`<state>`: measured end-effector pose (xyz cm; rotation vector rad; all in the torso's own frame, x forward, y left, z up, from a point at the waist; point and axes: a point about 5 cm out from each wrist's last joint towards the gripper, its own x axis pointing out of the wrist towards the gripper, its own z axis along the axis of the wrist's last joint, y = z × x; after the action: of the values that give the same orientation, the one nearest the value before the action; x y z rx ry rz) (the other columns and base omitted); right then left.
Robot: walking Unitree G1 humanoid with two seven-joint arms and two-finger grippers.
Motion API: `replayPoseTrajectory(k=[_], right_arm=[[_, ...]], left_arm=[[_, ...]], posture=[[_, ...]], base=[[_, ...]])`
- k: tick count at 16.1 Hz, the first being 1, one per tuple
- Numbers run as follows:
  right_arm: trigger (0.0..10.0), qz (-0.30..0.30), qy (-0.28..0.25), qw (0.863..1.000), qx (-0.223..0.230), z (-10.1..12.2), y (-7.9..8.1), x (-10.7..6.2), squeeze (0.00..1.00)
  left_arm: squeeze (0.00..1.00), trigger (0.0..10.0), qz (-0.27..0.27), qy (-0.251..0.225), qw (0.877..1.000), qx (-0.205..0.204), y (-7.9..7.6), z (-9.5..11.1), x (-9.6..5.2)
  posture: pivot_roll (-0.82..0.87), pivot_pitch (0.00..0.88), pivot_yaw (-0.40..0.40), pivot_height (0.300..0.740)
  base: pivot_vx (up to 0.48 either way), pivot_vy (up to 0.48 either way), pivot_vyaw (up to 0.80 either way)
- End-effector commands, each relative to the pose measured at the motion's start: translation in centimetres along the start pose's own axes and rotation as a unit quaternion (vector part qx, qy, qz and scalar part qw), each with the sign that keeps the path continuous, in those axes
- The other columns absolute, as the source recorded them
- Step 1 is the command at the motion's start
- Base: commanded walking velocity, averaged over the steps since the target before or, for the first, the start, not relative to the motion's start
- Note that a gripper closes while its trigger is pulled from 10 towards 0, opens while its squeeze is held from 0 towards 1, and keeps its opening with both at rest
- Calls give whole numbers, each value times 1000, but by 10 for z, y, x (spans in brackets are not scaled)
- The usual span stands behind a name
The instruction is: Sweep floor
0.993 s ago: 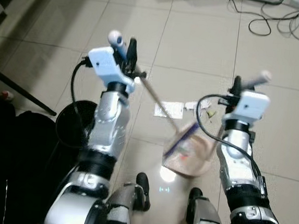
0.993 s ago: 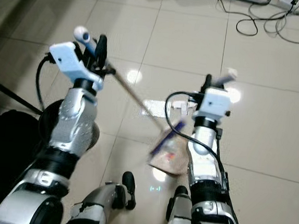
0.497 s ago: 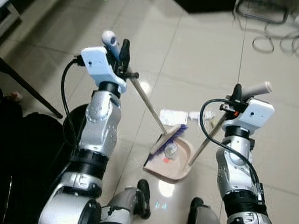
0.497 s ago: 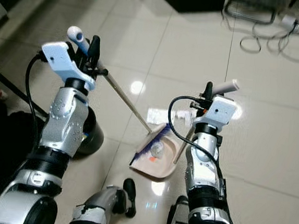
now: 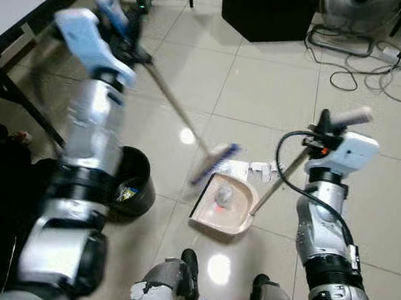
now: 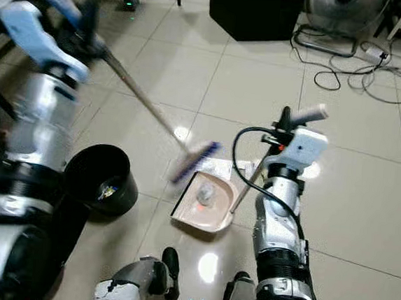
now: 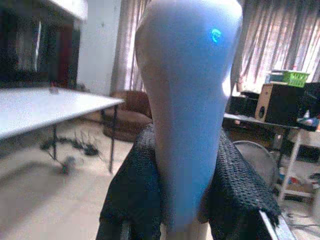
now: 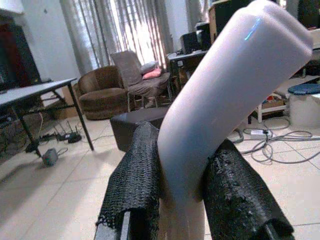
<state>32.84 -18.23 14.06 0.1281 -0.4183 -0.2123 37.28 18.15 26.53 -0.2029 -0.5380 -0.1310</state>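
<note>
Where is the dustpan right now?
In the left eye view, the dustpan sits on the floor tiles ahead of the robot's feet, between the black bin and the right arm.

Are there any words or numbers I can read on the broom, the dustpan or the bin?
None can be read.
Broom: blurred, no words visible.
Dustpan: no words on it.
Black bin: the bits inside are too small to tell.
White papers on the floor: any print is too small.

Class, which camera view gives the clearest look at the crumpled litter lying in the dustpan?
The left eye view: the grey crumpled litter sits sharp in the middle of the pink dustpan, beside the blurred broom head. The right eye view shows it slightly smaller. The wrist views look along the two handles, away from the floor.
</note>
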Motion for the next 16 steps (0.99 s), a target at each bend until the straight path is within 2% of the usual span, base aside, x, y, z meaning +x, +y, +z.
replayPoseTrajectory(k=[1, 3, 4, 5, 7, 11, 13, 14, 15, 16], right_arm=[[10000, 5, -32, 999, 19, 14, 5, 8, 0], [10000, -8, -35, 999, 38, 20, -1, 10, 0], [10000, -14, -42, 998, 39, 27, -5, 9, 0], [10000, -16, -44, 998, 40, 30, -7, 9, 0], [10000, -16, -57, 997, 41, 47, -17, 9, 0], [10000, -16, -57, 997, 41, 47, -17, 9, 0], [10000, -54, -61, 996, 47, 65, -43, -4, 0], [10000, -63, -59, 995, 50, 68, -47, -6, 0], [10000, -66, -59, 995, 54, 76, -49, -7, 0], [10000, -65, -61, 995, 54, 79, -49, -7, 0]], left_arm=[[0, 10000, -15, -22, 999, 28, 3, 11, 4], [0, 10000, -36, 22, 998, 47, 6, -4, -5], [0, 10000, -40, 51, 995, 70, 6, -17, -15], [0, 10000, -41, 62, 994, 78, 6, -22, -19], [0, 10000, -32, 90, 992, 88, 12, -40, -37], [0, 10000, -32, 90, 992, 88, 12, -40, -37], [0, 10000, -31, 116, 988, 100, 16, -52, -64], [0, 10000, -35, 123, 986, 103, 16, -53, -69], [0, 10000, -49, 149, 982, 103, 18, -58, -84], [0, 10000, -54, 159, 981, 102, 19, -60, -89]], posture=[[82, 77, 112, 740], [59, 60, 120, 740], [39, 45, 119, 740], [34, 40, 118, 740], [13, 24, 109, 740], [13, 24, 109, 740], [-6, 4, 107, 740], [-6, 7, 107, 740], [-12, 2, 112, 740], [-12, 2, 112, 740]], base=[[0, 0, 0], [0, 0, 0], [0, 0, 0], [0, 0, 0], [0, 0, 0], [0, 0, 0], [0, 0, 0], [0, 0, 0], [0, 0, 0], [0, 0, 0]])
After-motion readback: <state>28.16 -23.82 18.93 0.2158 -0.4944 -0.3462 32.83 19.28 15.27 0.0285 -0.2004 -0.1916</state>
